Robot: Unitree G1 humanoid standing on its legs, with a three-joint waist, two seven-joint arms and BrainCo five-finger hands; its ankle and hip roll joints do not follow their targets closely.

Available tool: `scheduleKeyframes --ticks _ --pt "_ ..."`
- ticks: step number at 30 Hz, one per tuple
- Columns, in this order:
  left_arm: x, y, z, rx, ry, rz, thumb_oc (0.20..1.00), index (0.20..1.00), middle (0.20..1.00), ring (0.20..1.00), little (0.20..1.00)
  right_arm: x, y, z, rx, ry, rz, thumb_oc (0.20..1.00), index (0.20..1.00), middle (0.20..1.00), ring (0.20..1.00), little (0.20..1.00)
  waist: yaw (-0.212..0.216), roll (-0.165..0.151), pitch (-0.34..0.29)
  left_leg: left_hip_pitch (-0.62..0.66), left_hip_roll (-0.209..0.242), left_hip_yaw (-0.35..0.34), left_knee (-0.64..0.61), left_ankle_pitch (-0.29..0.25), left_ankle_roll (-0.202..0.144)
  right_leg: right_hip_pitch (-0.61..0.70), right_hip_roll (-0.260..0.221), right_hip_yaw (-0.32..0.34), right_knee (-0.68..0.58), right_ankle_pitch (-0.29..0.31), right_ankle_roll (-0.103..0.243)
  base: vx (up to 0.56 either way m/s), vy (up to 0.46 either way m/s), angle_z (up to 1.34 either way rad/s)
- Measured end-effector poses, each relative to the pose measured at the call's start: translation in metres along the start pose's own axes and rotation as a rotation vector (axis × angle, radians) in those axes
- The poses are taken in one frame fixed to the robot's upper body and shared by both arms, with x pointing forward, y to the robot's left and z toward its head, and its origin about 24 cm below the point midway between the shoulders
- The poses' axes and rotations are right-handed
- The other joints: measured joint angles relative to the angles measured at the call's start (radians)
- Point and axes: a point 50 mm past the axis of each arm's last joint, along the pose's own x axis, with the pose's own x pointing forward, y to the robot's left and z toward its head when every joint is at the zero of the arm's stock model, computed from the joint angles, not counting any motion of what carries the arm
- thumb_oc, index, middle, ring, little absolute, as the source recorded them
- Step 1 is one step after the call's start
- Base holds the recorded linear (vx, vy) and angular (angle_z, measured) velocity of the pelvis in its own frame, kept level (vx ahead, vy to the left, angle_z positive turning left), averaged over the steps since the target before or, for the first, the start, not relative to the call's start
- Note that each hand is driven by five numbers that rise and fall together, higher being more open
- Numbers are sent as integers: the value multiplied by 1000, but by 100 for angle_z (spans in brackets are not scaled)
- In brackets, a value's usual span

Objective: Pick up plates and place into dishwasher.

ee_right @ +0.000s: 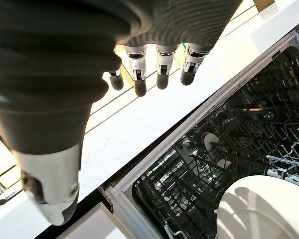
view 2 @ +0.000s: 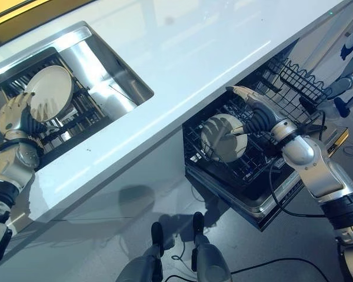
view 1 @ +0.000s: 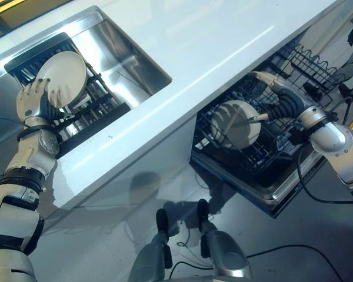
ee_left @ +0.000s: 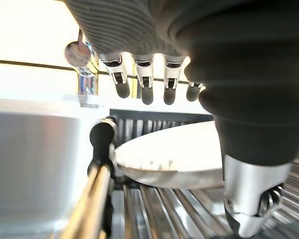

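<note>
Plate (view 1: 62, 78) rests on sink rack, clear of left hand's (view 1: 34, 103) straight fingers (view 1: 32, 89); right hand (view 2: 254, 113) relaxed.

Counter (view 1: 223, 35): white, long, running diagonally across the head views; its top is bare.
Sink (view 1: 132, 61): a steel basin set into the counter near the robot's left.
Drying rack (view 1: 97, 106): black wire, sitting inside the sink; it carries a pale plate (view 1: 62, 78) lying nearly flat.
Dishwasher rack (view 2: 250, 161): black wire basket pulled out below the counter's front edge on the robot's right; a white plate (view 2: 220, 138) stands in it.
Floor (view 1: 106, 235): grey, smooth, below the counter.
</note>
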Motion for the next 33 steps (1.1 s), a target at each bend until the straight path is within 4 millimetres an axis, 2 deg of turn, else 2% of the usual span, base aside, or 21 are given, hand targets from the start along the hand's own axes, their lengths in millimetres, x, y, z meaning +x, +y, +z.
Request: scheduleKeyframes --ticks 4,12,19,33 --pt "3 3 -2 34 24 12 1000 1000 1000 1000 1000 1 0 0 -1 0 0 1000 1000 1000 1000 1000 1 -2 -1 -12 0 0 0 0 0 -12 -1 0 0 0 0 0 0 0" --pt "11 11 11 36 -3 35 1000 1000 1000 1000 1000 6 3 5 -7 -20 22 1000 1000 1000 1000 1000 1 -3 -1 -37 -1 -1 0 3 1 -35 -1 -3 0 1 0 -1 9 0" --pt "15 15 15 36 -1 55 1000 1000 1000 1000 1000 10 4 5 -13 -22 33 1000 1000 1000 1000 1000 1 -3 -1 -49 -1 -1 0 3 0 -47 -1 -3 0 1 0 0 5 0" --pt "26 31 24 34 2 106 1000 1000 1000 1000 1000 14 -2 3 -21 -2 18 1000 1000 1000 1000 1000 2 -23 19 -74 -1 0 0 3 1 -73 0 -3 0 1 0 0 0 0"
